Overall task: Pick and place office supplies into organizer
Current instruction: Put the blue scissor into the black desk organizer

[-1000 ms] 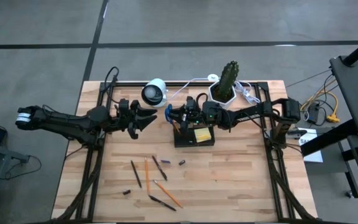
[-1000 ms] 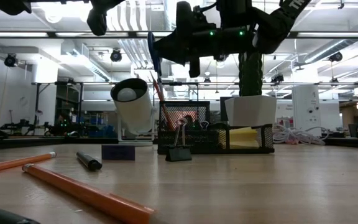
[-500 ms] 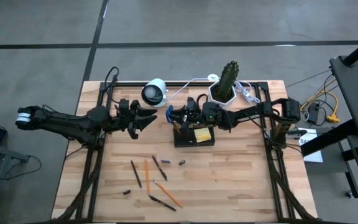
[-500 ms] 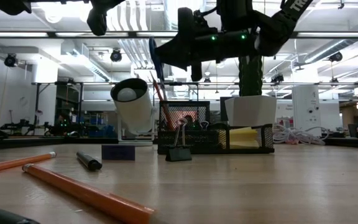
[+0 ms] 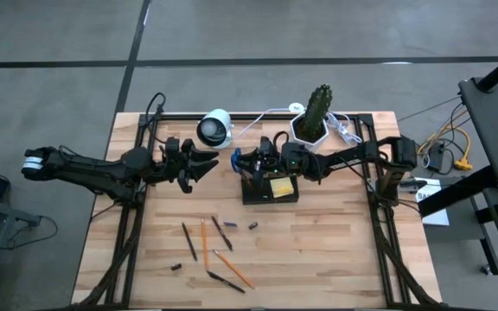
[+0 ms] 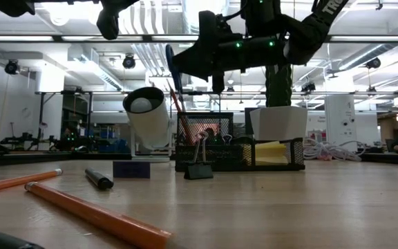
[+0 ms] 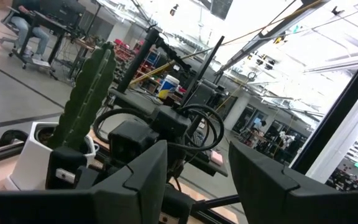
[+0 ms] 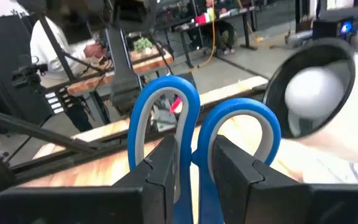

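Holding the blue scissors (image 8: 194,134) above the organizer (image 5: 271,192), the right fingers (image 5: 247,161) pinch them tight; left fingers (image 5: 206,163) hang apart, empty. Five pencils (image 5: 233,269) and three stubs (image 5: 253,226) lie on the counter (image 5: 335,259)

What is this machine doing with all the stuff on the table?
It is tidying office supplies into the black organizer. The right gripper holds the blue-handled scissors by the handles, just above the organizer, which already has a yellow sticky-note pad in it. The left gripper waits nearby, fingers apart and empty. Several pencils and small dark stubs lie loose on the table, not yet put away.
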Robot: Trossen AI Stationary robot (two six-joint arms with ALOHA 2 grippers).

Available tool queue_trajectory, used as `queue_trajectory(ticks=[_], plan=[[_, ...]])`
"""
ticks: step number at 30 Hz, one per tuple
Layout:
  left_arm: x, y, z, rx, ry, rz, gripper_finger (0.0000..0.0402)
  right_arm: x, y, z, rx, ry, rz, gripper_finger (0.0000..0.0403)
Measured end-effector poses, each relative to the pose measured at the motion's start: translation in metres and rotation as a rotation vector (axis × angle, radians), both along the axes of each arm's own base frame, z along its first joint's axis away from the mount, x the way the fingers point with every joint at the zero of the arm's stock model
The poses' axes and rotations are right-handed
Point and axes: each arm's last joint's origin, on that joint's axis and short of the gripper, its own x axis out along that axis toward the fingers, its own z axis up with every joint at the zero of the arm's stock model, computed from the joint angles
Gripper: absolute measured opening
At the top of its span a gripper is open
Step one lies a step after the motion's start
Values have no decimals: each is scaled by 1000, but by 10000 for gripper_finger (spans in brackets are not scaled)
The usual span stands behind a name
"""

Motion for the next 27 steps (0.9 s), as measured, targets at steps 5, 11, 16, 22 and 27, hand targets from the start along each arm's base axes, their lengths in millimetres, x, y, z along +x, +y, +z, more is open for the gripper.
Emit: queue_trajectory(ticks=[5, 11, 16, 22, 27], plan=[[0, 0, 0, 0, 0, 0, 157, 3, 0, -13, 22, 31, 21, 70], [0, 0, 0, -2, 0, -1, 157, 5, 0, -17, 31, 28, 24, 70], [0, 0, 0, -2, 0, -1, 157, 5, 0, -17, 13, 33, 27, 70], [0, 0, 0, -2, 0, -1, 157, 3, -2, -23, 22, 75, 21, 70], [0, 0, 0, -1, 0, 0, 157, 1, -4, -25, 27, 82, 13, 70]])
